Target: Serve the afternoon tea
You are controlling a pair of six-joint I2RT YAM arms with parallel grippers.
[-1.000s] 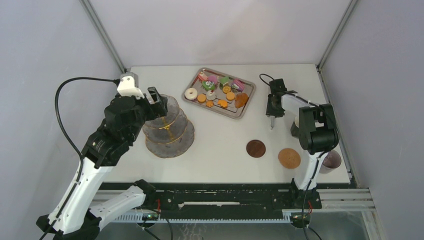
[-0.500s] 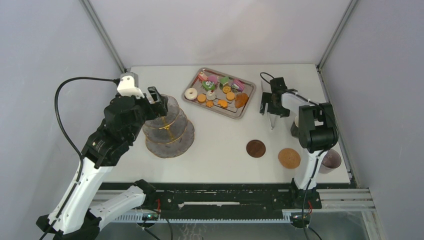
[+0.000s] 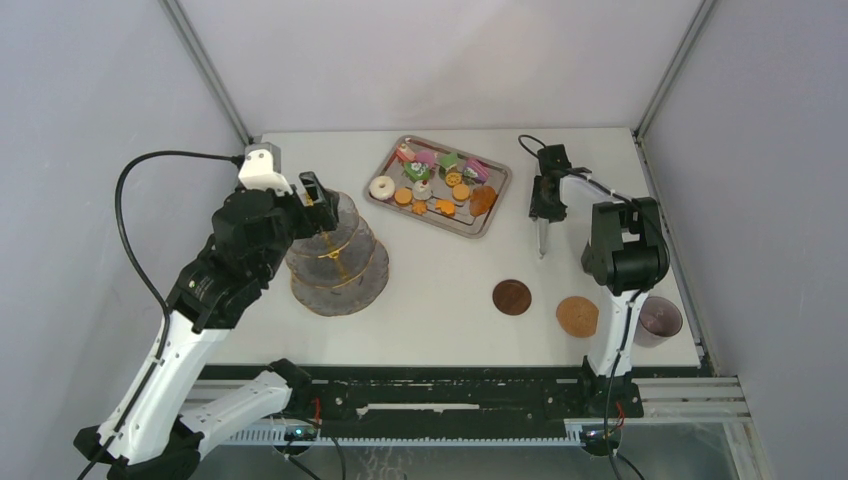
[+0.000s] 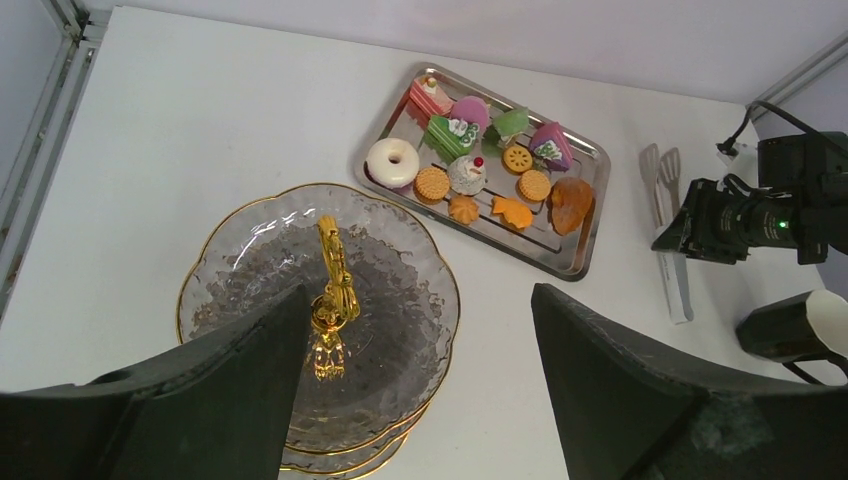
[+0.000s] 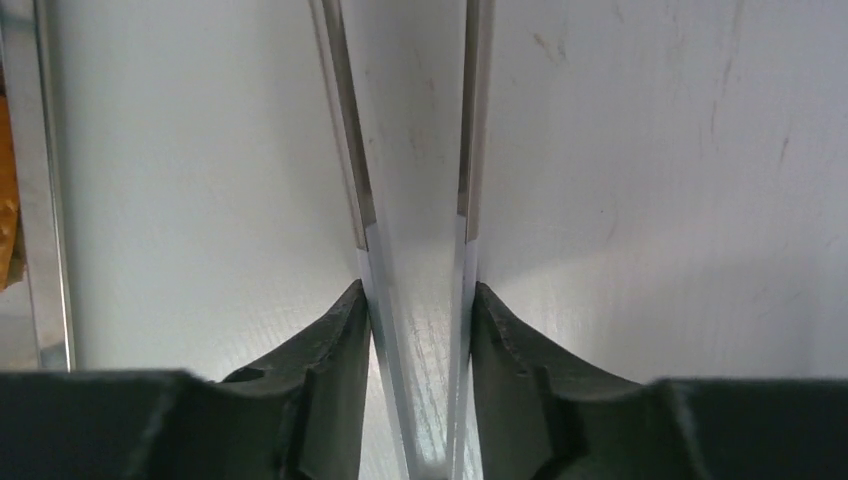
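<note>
The three-tier glass stand [image 3: 340,255] with its gold pole [image 4: 330,285] stands left of centre, its tiers bare. My left gripper [image 3: 318,205] hovers open just above the stand [image 4: 400,300], holding nothing. Small colourful cakes [image 3: 425,165], orange cookies [image 3: 403,197] and a white donut [image 3: 381,187] lie on the steel tray [image 3: 492,213]. To the right of the tray, my right gripper [image 3: 546,205] is shut on the long metal tongs [image 3: 542,235]. In the right wrist view its fingers [image 5: 340,340] press on both arms of the tongs [image 5: 345,150].
Two brown coasters [image 3: 511,297] [image 3: 578,316] lie at the front right. A tinted glass cup [image 3: 661,320] stands at the right front corner. A dark cup [image 4: 790,325] sits beside the right arm. The tray's edge [image 5: 40,200] lies just left of the tongs.
The right gripper opened wide, then closed on the tongs and shifted slightly toward the back. The left arm barely moved.
</note>
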